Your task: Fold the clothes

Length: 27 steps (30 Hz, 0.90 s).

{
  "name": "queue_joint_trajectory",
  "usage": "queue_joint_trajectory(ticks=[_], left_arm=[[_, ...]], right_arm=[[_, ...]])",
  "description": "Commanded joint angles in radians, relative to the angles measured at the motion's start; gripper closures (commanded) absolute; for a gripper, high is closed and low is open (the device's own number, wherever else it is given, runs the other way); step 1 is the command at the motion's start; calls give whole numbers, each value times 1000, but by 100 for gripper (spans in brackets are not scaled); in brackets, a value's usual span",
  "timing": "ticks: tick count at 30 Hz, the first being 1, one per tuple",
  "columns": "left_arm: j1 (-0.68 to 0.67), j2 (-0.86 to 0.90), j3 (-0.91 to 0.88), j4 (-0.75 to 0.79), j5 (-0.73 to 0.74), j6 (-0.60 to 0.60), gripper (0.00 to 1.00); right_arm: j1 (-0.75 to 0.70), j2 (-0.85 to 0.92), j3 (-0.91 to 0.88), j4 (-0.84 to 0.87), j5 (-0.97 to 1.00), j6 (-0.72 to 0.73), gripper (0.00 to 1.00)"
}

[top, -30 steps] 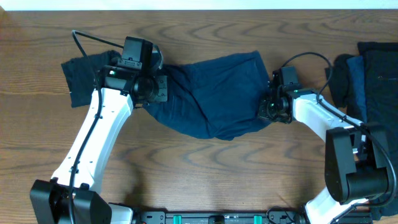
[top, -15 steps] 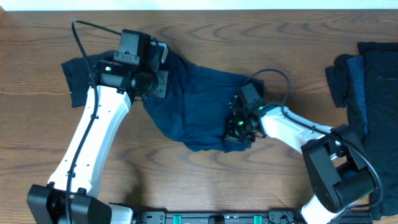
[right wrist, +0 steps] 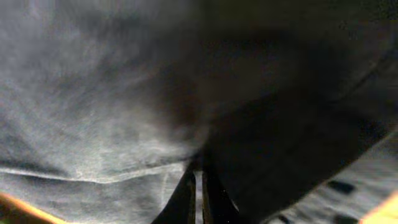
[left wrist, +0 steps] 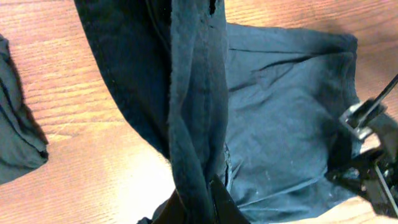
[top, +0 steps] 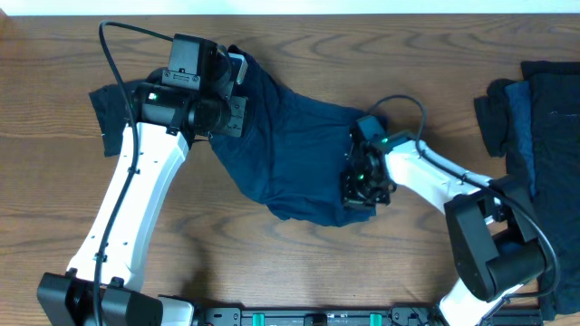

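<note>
With the left gripper (top: 234, 77) and the right gripper (right wrist: 198, 177) each pinched shut on the rumpled navy blue cloth garment (top: 290, 154), which is partly lifted and partly draped over the middle of the brown wooden table (top: 299, 267), the right's thin edge hold could slip and let the fold bunch.

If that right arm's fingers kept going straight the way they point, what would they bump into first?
The navy blue cloth garment. It fills the wrist view directly ahead of the right fingers, which look closed against its edge. What lies behind the cloth cannot be seen, so depth beyond it is unclear.
</note>
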<state>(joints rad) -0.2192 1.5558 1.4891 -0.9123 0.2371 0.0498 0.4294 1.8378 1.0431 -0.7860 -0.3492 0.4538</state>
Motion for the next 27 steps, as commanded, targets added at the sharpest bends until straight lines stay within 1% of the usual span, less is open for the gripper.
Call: queue_joint_trajectory(ticks=[1, 4, 7, 10, 14, 19, 23, 27], left_arm=[[-3, -7, 26, 0, 14, 10, 94], [-3, -7, 26, -6, 14, 10, 94], [-3, -7, 26, -6, 14, 10, 94], [-3, -7, 26, -8, 14, 5, 94], [-14, -7, 26, -11, 17, -6, 94], [-66, -7, 26, -10, 16, -21, 94], [-118, -7, 26, -10, 15, -34, 94], [-149, 2, 26, -6, 13, -80, 94]], right_arm=[[-20, 10, 42, -8, 14, -151, 94], [-36, 9, 77, -34, -82, -264, 91], [-68, 6, 137, -100, -92, -296, 90], [-111, 6, 192, -162, -41, -306, 88], [-165, 7, 201, -156, 66, -306, 88], [-198, 9, 145, -24, 95, -306, 90], [-200, 12, 70, 130, 125, -301, 91], [-200, 14, -5, 270, 126, -290, 92]])
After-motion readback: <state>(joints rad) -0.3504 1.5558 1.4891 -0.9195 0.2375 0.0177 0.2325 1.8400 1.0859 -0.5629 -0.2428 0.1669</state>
